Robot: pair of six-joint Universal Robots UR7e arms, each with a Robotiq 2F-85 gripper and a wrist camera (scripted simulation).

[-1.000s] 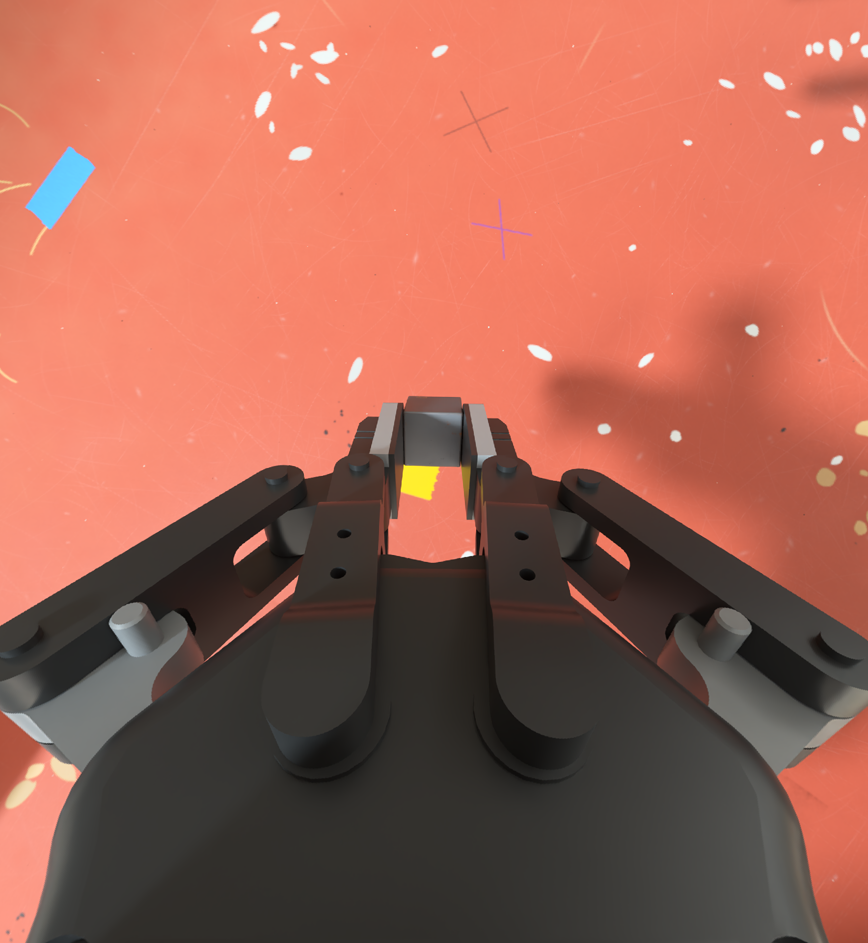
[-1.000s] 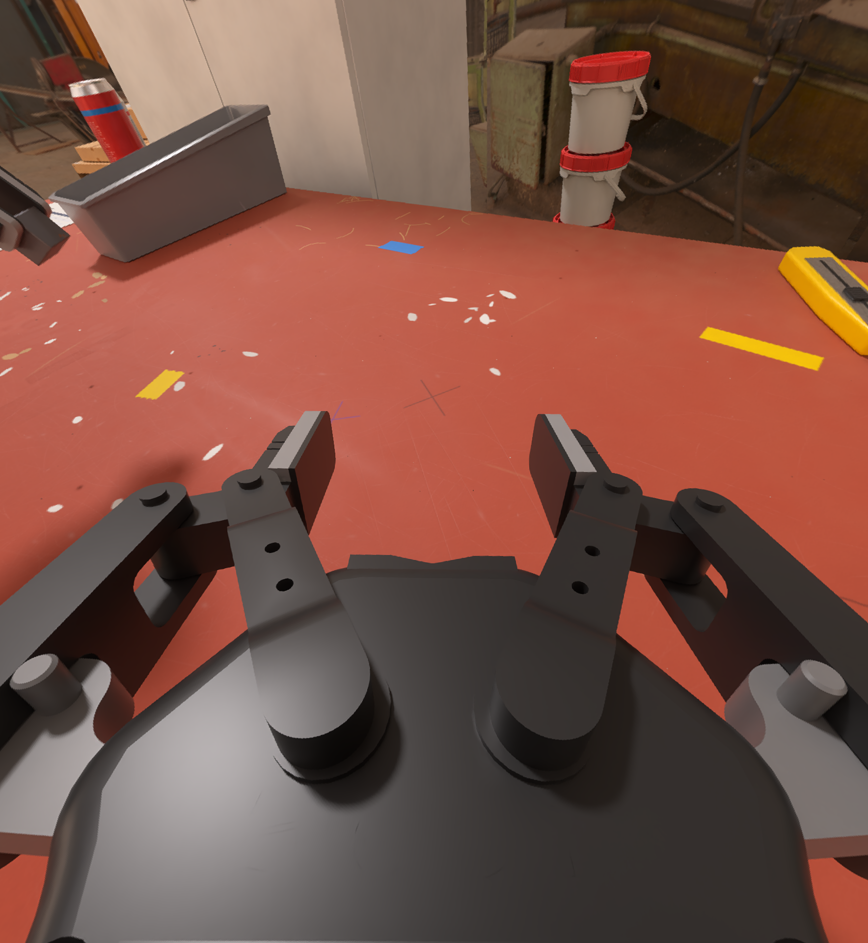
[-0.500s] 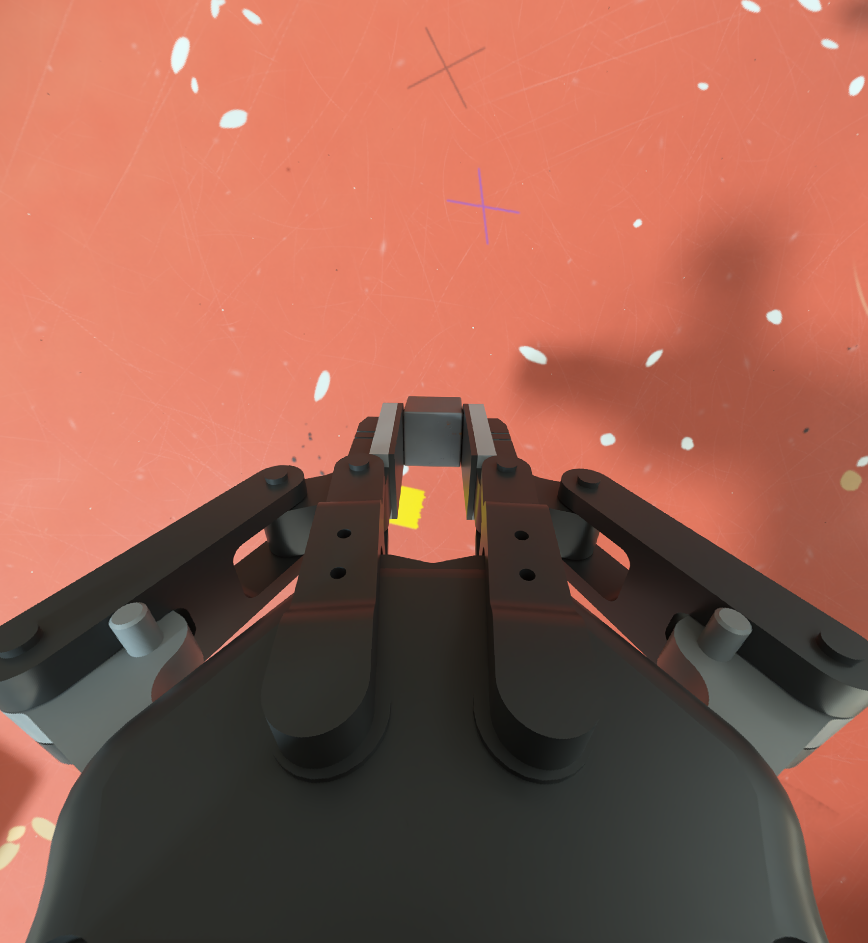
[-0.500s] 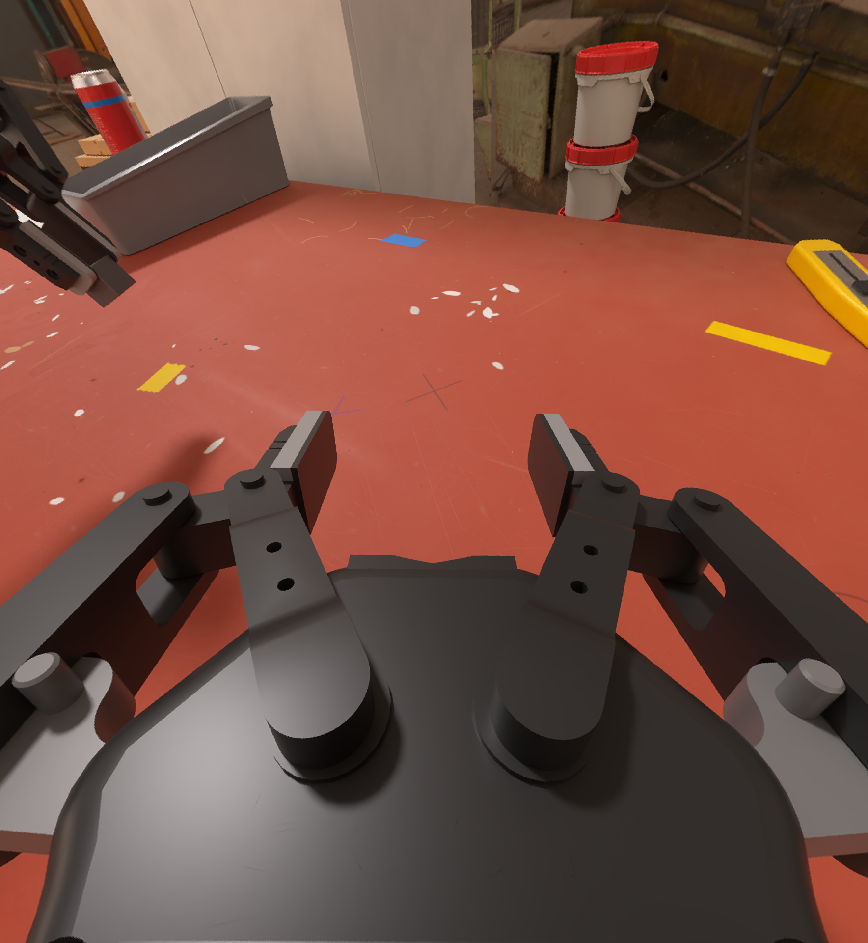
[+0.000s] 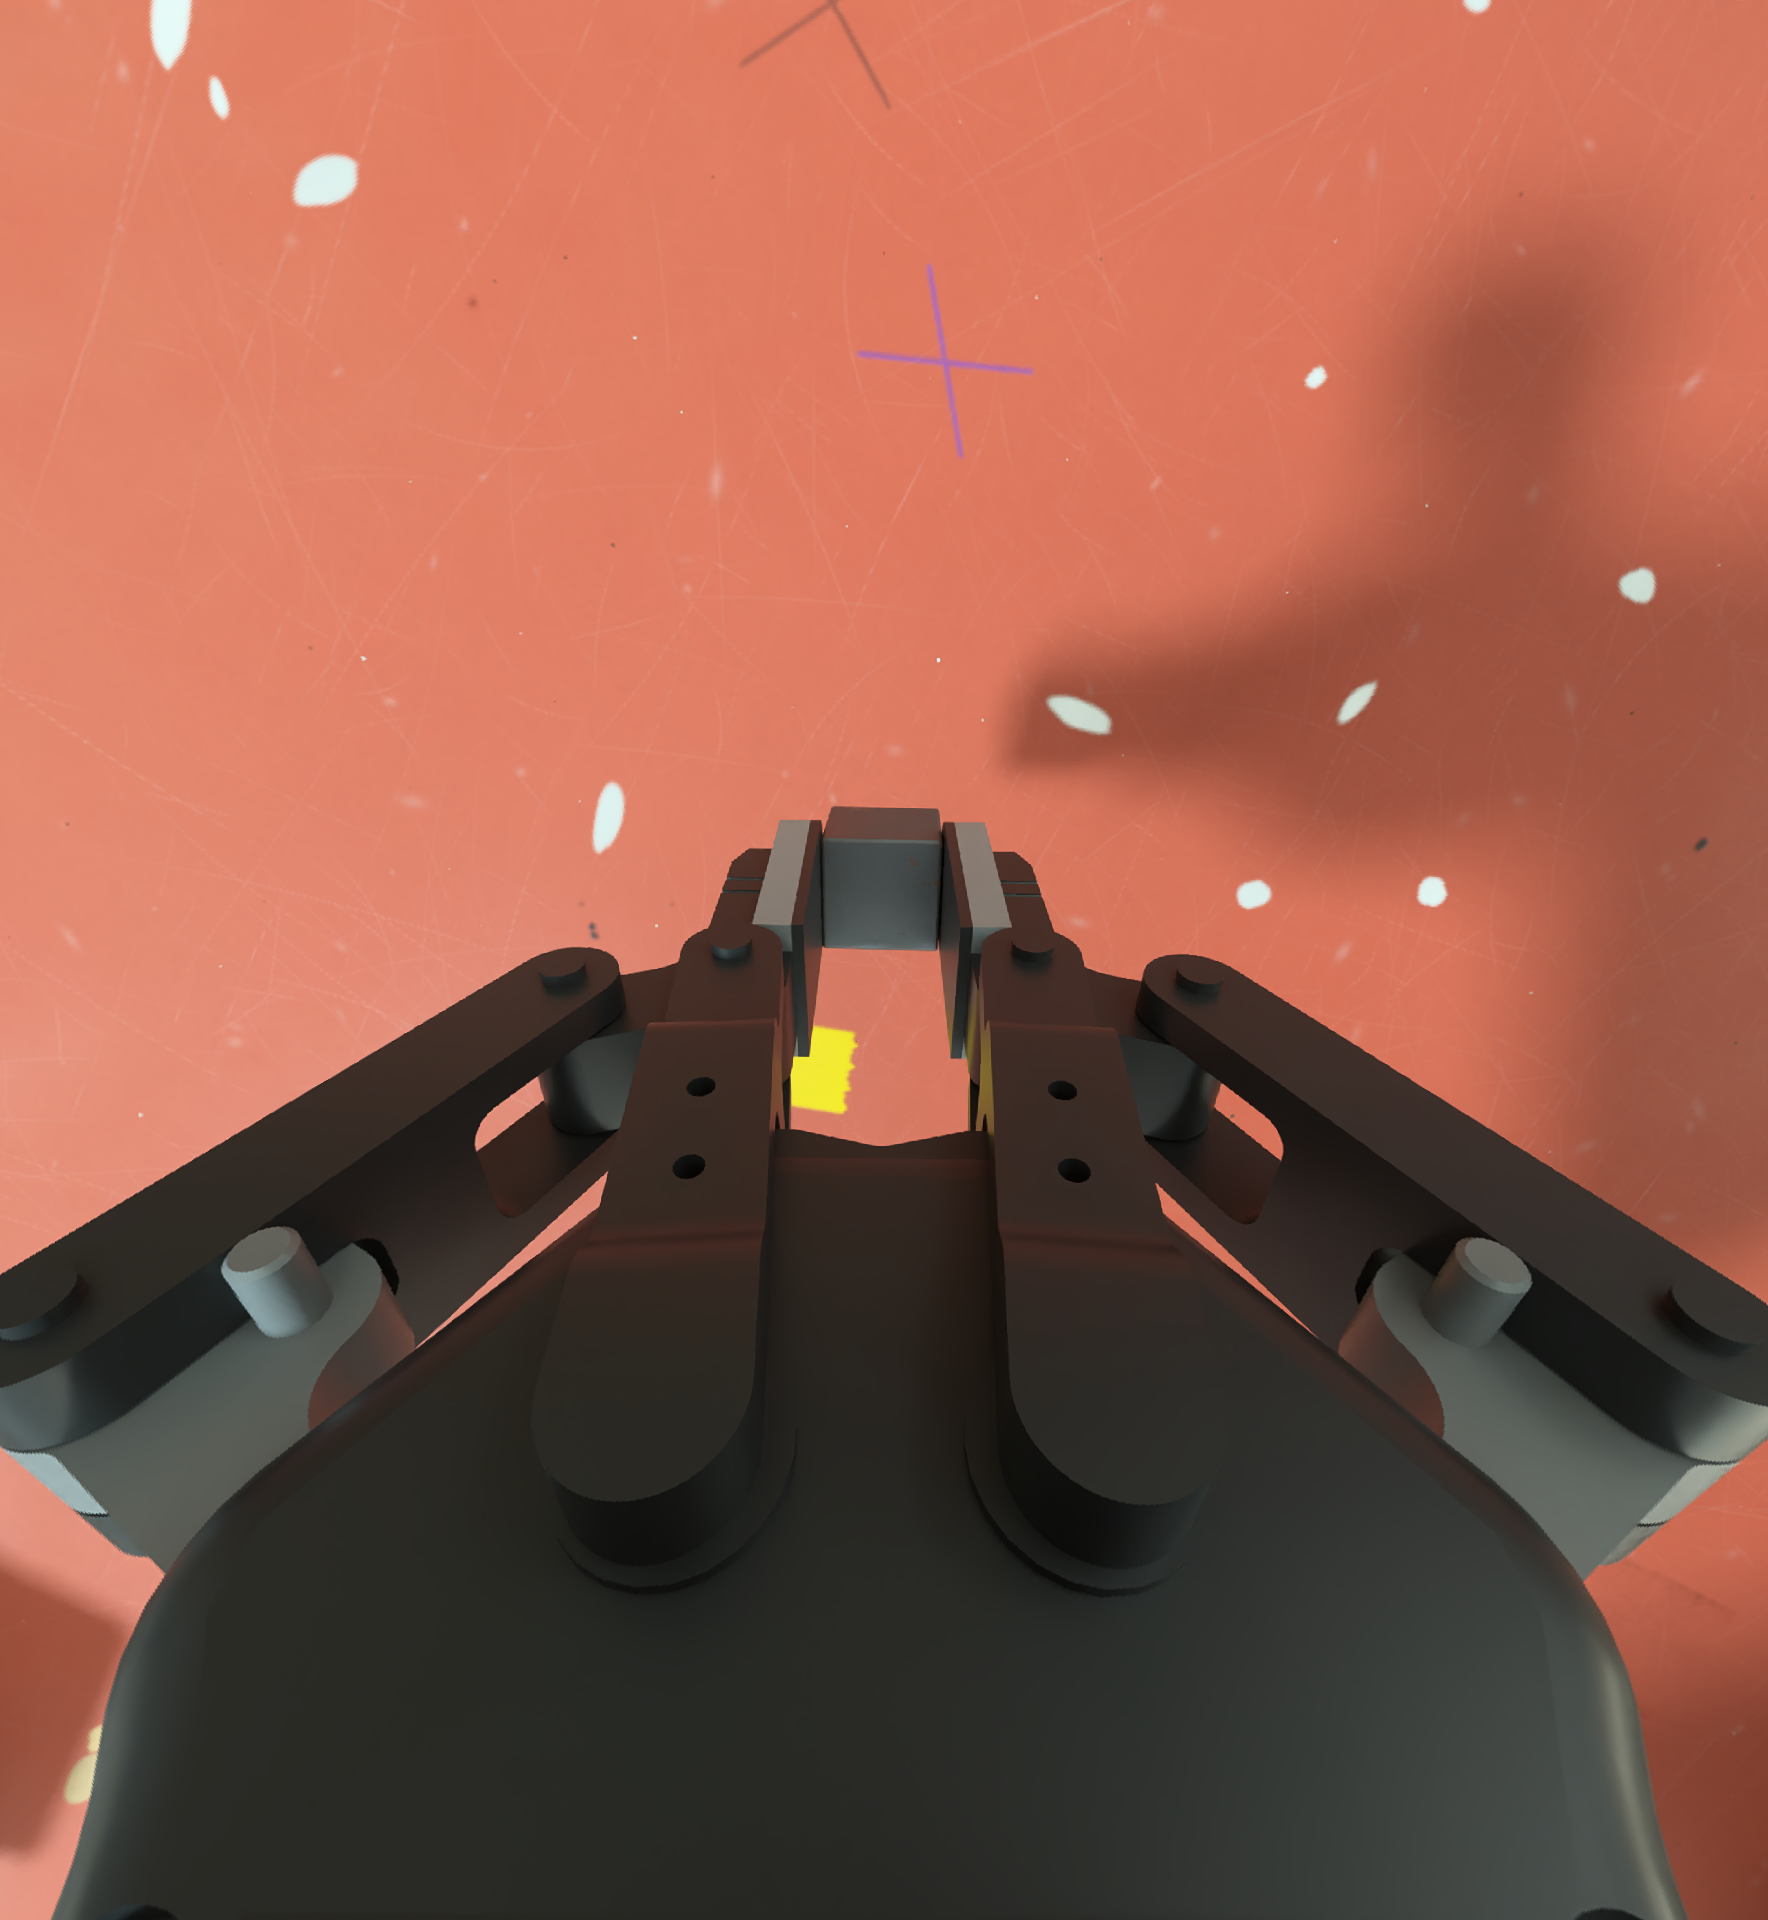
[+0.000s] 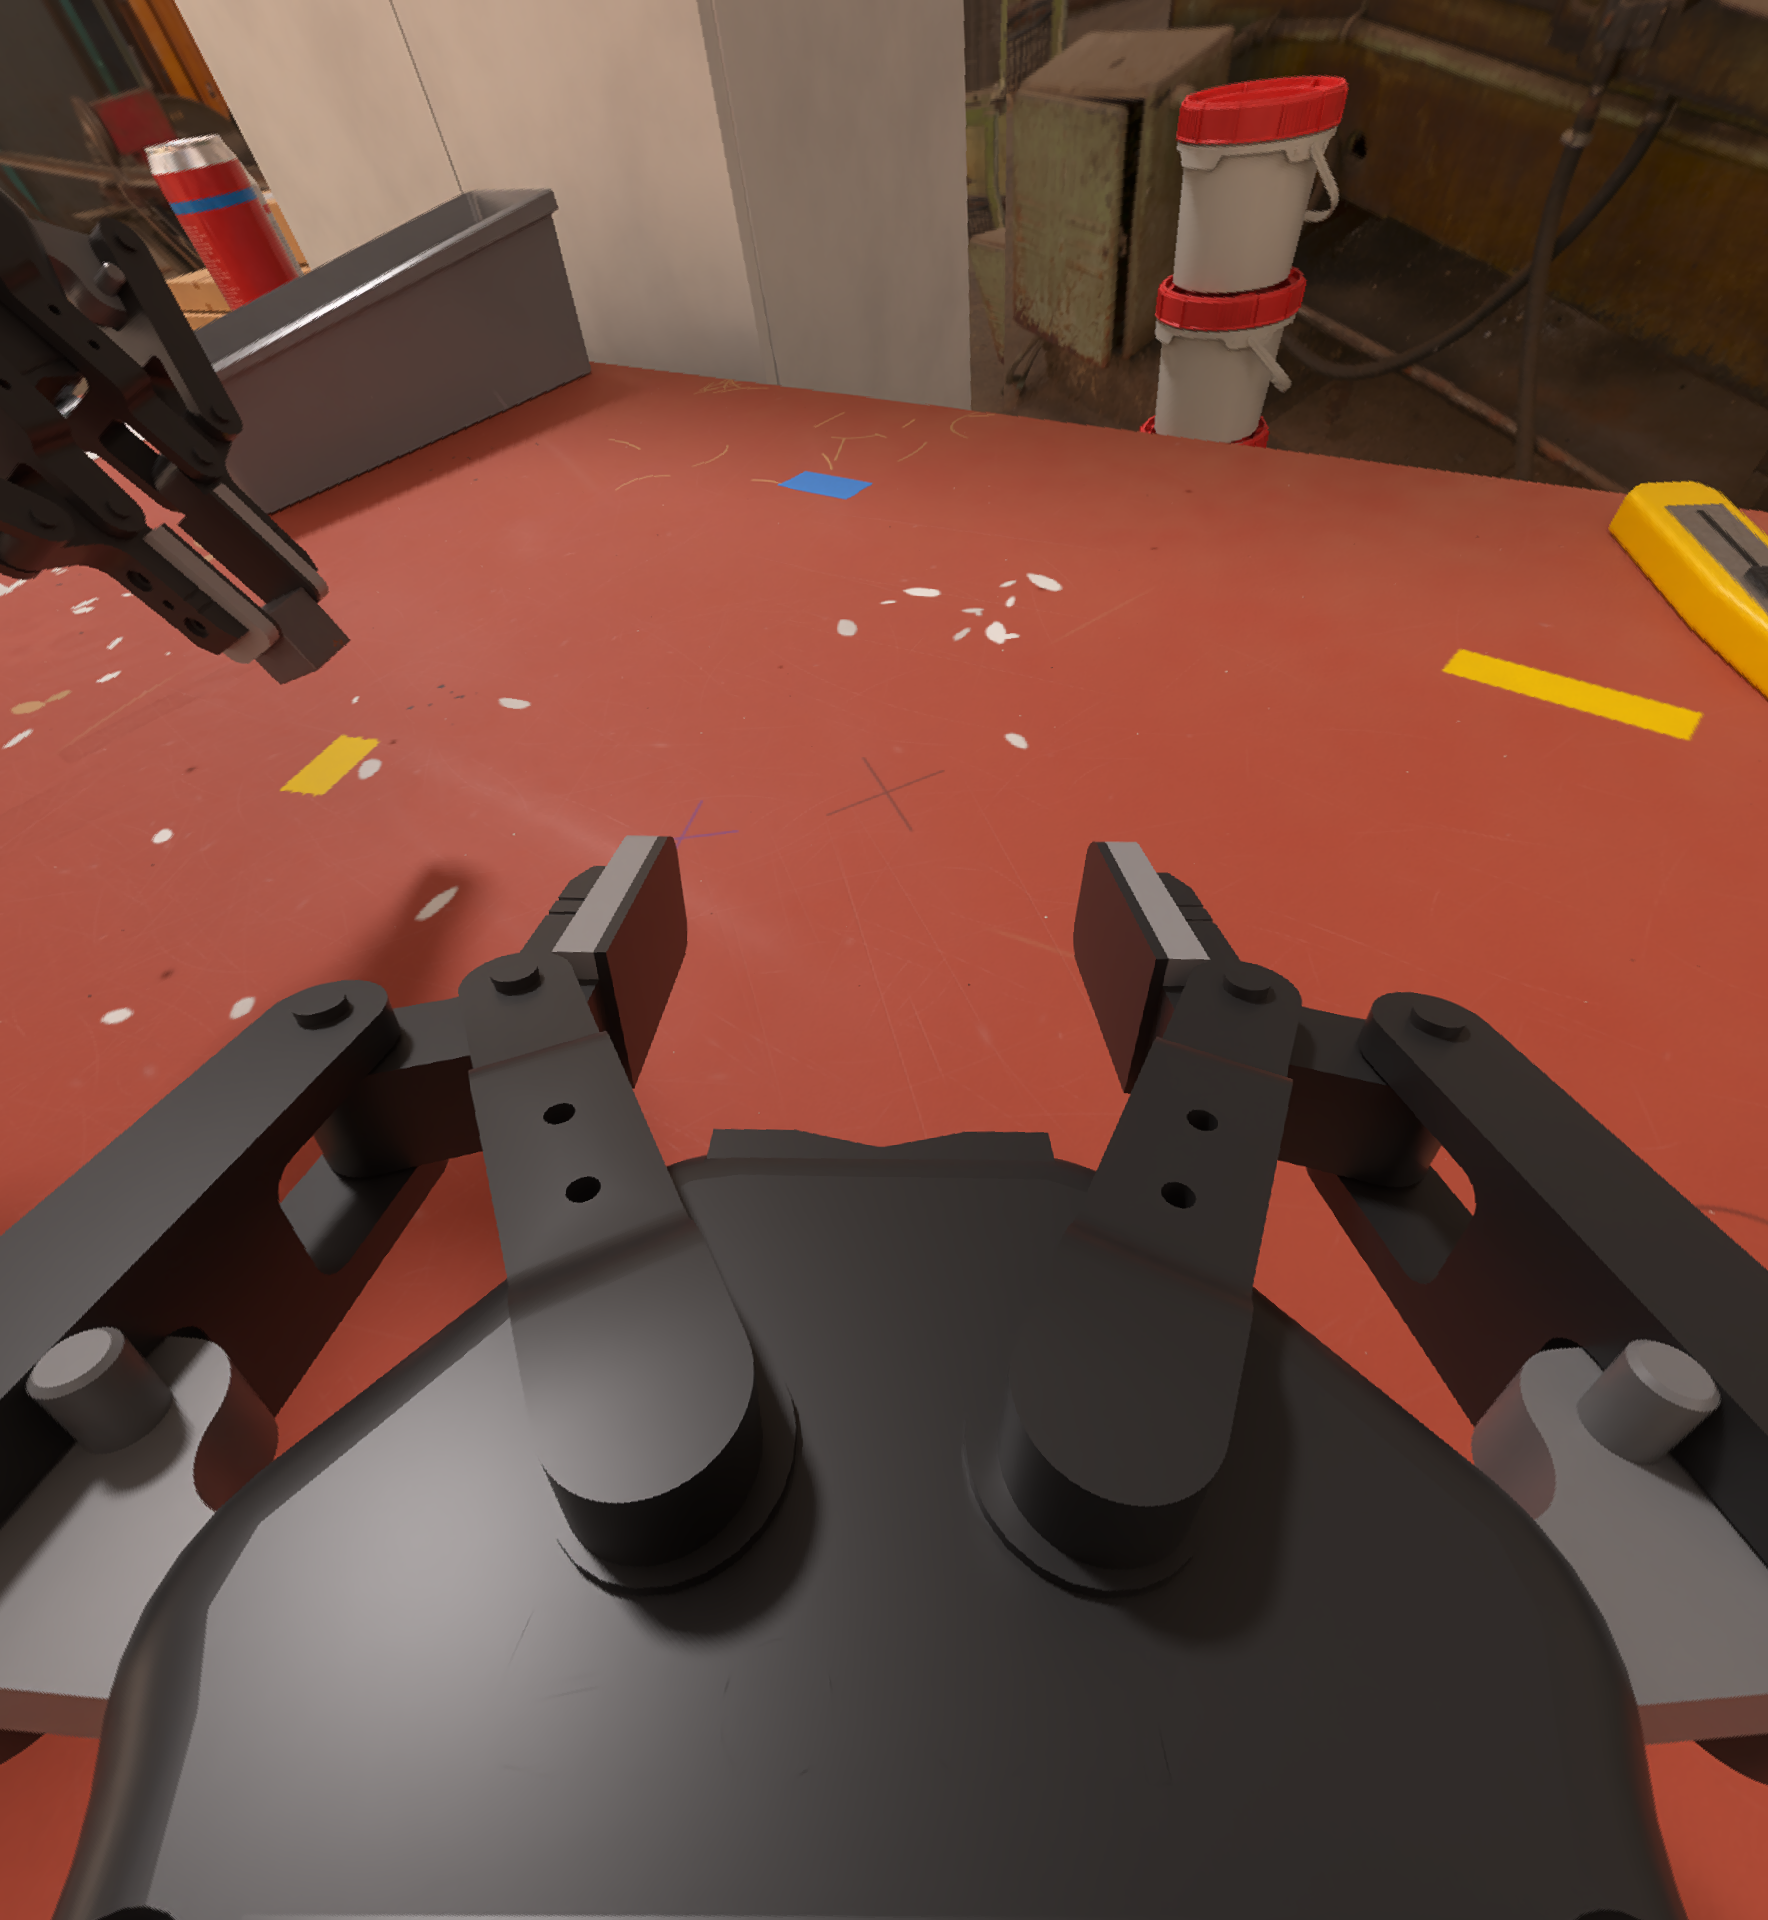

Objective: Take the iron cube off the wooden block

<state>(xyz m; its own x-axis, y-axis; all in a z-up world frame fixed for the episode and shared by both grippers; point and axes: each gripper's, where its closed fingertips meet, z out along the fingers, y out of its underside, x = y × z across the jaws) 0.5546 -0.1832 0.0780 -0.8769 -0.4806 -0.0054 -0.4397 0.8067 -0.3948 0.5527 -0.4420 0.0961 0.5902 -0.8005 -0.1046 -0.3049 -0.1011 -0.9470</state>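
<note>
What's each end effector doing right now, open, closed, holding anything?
Left end effector: closed on the iron cube, held clear above the table.
Right end effector: open, nothing between its fingers.

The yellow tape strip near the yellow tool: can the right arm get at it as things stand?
Probably yes: the right gripper is open and empty, and bare table lies between it and the yellow tape strip.
</note>
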